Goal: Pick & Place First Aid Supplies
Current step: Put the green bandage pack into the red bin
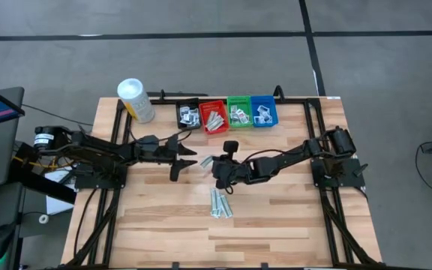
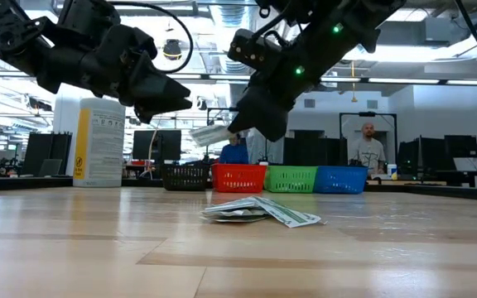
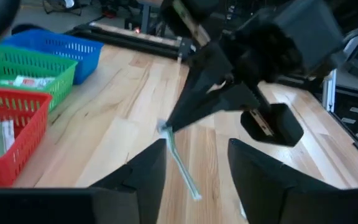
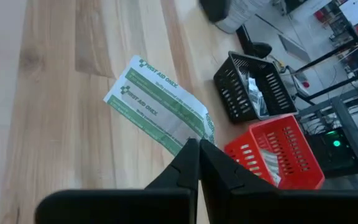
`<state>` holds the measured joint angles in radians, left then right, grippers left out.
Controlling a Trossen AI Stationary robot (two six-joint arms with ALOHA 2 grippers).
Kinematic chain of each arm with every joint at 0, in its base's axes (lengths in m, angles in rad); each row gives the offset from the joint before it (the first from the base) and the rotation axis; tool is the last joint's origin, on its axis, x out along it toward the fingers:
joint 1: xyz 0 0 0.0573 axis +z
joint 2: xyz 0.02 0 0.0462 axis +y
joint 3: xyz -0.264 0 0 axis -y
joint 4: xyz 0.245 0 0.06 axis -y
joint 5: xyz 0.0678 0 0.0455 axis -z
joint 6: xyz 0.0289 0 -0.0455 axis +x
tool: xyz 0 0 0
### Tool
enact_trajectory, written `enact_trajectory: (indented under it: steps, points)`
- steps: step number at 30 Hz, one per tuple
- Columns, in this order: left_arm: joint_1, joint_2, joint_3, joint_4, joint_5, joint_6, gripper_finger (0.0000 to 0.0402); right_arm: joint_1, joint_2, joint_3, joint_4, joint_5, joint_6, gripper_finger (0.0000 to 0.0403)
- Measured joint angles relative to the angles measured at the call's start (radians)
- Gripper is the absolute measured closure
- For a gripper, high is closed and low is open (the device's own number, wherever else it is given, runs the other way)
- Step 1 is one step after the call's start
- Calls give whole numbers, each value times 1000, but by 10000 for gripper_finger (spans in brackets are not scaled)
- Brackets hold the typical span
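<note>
My right gripper (image 1: 205, 161) is over the middle of the table, shut on a pale-green printed first aid packet (image 4: 157, 112). That packet hangs in the air (image 2: 209, 134) between the two arms. My left gripper (image 1: 192, 156) faces it from the table's left and is open. In the left wrist view its two fingers stand on either side of the packet's free end (image 3: 182, 165), which is seen edge-on, with a gap on each side. More first aid supplies lie in a small loose pile (image 1: 221, 202) on the wood near the table's middle. My right gripper pinches one end of the packet (image 4: 192, 132) between its two shut fingers. The fingers come from the table's right, slanting down. The packet is lifted clear of the table and juts out past the fingertips toward my left gripper.
Along the far edge stand a black bin (image 1: 188, 114), a red bin (image 1: 214, 117), a green bin (image 1: 239, 112) and a blue bin (image 1: 263, 111), all with packets inside. A white canister (image 1: 136, 100) stands at the far left. A person (image 2: 369, 151) shows in the room behind.
</note>
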<state>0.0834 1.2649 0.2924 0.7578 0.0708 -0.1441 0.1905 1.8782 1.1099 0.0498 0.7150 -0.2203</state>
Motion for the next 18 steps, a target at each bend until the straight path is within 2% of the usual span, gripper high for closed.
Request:
enact_trajectory:
  steps: [5,18]
  points:
    - [8,48,0,3,0,-41,205,1,0,1,18,25,-17,402]
    - [38,186,41,67,11,-77,202,5,-2,2,133,53,-128,402]
